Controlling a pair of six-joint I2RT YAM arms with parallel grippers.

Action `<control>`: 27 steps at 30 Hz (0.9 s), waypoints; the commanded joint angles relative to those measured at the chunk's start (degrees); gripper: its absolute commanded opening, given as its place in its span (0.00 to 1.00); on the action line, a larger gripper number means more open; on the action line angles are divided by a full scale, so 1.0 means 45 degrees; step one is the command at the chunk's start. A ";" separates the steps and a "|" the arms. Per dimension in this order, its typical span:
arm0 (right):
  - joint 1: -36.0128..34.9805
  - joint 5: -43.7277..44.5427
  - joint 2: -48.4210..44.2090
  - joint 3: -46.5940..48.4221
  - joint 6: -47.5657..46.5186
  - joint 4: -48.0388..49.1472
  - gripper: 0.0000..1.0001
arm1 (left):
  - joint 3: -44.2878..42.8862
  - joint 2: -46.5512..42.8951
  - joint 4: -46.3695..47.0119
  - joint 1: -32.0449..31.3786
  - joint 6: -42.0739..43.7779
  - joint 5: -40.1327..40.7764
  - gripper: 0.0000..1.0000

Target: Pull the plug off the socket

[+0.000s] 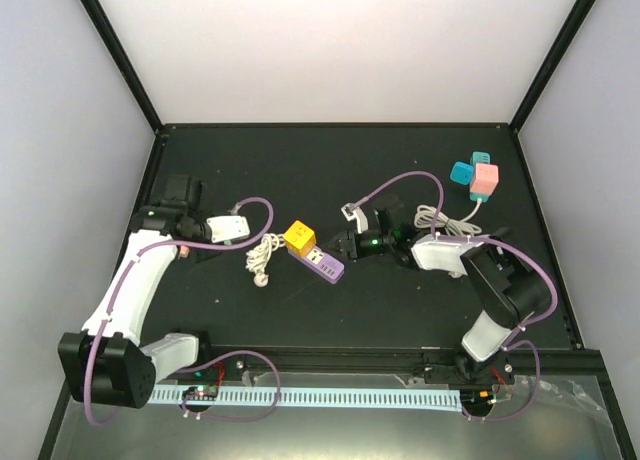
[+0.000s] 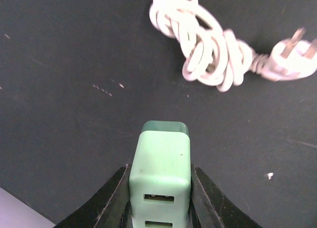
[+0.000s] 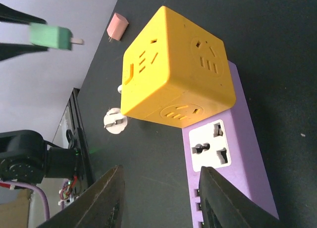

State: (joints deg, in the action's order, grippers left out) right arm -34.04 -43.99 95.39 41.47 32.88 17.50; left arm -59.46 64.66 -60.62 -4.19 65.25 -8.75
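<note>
- The green plug is clamped by its sides between the 2 fingers of the left gripper; the jaws are closed narrowly on it.
- The plug is held clear of the dark table, over the left part, with its 2 USB ports turned toward the wrist camera.
- In the right wrist view its bare prong is seen pointing out from the fingers, well apart from any socket.
- The yellow cube socket is seen near the table's middle, touching the far end of the purple power strip.
- The right gripper is held at the strip's near end with its jaws parted about halfway; nothing is clamped between them. 1 finger overlaps the strip in the wrist view, and contact cannot be told.
- A coiled white cable with its own plug is laid between the left gripper and the yellow cube.
- A small pink plug is laid near the left arm.
- A teal cube and a pink cube are seen touching at the far right.
</note>
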 commanded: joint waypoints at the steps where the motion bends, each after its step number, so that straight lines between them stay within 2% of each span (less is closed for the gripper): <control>1: -0.0053 0.0049 -0.0286 -0.0134 -0.0293 0.0126 0.47 | 0.1265 0.0478 0.3093 0.0135 -0.0574 0.1995 0.13; 7: -0.0046 0.0096 -0.0319 -0.0098 -0.0411 0.0021 0.57 | 0.1661 0.2684 0.5869 0.0260 -0.0865 0.4311 0.13; 14: -0.0035 0.0088 -0.0279 -0.0056 -0.0511 -0.0033 0.61 | 0.2661 0.4147 1.0249 0.0413 -0.0116 0.6244 0.15; 23: -0.0039 0.0100 -0.0262 -0.0058 -0.0539 -0.0057 0.63 | 0.3824 0.5520 1.2462 0.0501 -0.0227 0.6401 0.18; 27: -0.0033 0.0107 -0.0175 -0.0076 -0.0544 -0.0060 0.64 | 0.4536 0.5431 1.2738 0.0566 -0.0288 0.6304 0.24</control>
State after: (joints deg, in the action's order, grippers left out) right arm -34.04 -43.90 95.37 41.32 31.33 17.06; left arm -41.87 88.51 -6.57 -2.42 64.10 19.03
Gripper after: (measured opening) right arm 0.634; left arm 0.288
